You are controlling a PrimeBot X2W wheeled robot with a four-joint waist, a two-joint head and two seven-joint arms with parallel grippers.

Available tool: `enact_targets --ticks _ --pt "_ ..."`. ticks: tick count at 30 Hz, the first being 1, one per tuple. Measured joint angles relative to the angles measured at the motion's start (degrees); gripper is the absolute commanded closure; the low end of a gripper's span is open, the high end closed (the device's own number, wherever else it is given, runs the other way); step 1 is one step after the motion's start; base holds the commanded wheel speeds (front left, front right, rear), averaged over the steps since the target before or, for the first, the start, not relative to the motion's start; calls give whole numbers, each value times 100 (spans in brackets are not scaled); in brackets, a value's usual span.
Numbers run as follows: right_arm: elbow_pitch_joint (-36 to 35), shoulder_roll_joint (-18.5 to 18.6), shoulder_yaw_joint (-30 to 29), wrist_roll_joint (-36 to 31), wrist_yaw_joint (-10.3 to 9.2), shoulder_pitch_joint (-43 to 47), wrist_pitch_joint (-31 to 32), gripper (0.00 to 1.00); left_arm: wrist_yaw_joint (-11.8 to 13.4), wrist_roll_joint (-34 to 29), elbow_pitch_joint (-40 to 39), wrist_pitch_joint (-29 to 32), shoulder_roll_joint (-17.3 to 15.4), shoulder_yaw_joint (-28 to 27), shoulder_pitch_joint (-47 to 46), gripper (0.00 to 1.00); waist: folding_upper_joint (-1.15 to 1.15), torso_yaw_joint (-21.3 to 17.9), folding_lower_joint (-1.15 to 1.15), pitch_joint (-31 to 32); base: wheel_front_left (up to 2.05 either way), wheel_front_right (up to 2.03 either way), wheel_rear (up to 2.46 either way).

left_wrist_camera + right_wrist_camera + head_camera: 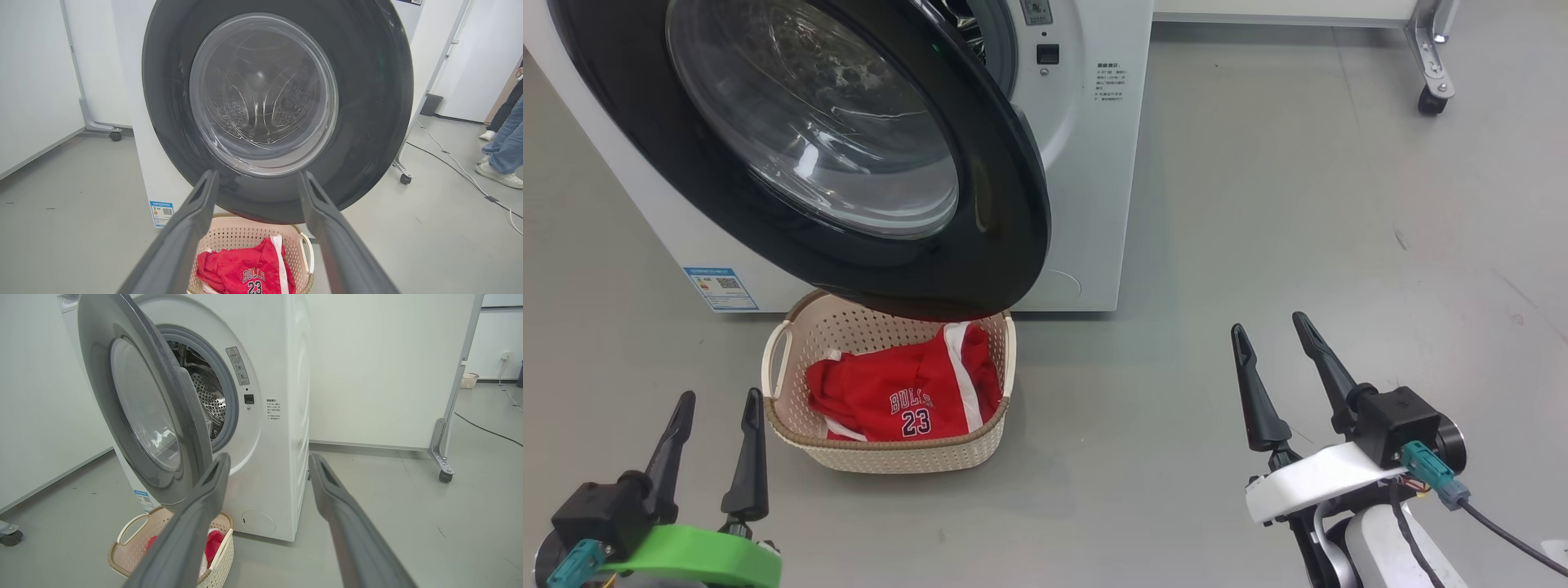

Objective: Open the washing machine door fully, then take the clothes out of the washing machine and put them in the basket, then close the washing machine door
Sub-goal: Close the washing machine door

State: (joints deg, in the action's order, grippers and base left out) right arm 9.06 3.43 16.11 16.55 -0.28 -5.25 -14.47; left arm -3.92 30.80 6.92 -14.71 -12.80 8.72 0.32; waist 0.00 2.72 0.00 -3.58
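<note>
Clothes point(907, 392), a red "BULLS 23" jersey with white stripes, heaped in the cream basket point(890, 457) on the grey floor point(1258, 204), just in front of the washing machine point(1086, 163). Above it, the washing machine door point(817, 122) swung partly out, lower rim overhanging the basket's far edge, steel drum point(208, 396) visible past it from the right wrist. Left gripper point(721, 394) and right gripper point(1268, 322) both spread wide, holding nothing, low on either side, apart from door and basket.

Tapered black fingers point(1258, 400), left end effector point(722, 394), green mount point(686, 557), right end effector point(1268, 322), white mount point(1307, 482), teal connectors point(1425, 462)
</note>
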Motion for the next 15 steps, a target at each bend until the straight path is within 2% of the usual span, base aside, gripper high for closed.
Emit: enact_targets --ticks 15 --pt "-5 -15 -38 -48 20 3 0 0 -101 -175 -20 0 158 -132 26 0 0 24 0 -30 0 0 0"
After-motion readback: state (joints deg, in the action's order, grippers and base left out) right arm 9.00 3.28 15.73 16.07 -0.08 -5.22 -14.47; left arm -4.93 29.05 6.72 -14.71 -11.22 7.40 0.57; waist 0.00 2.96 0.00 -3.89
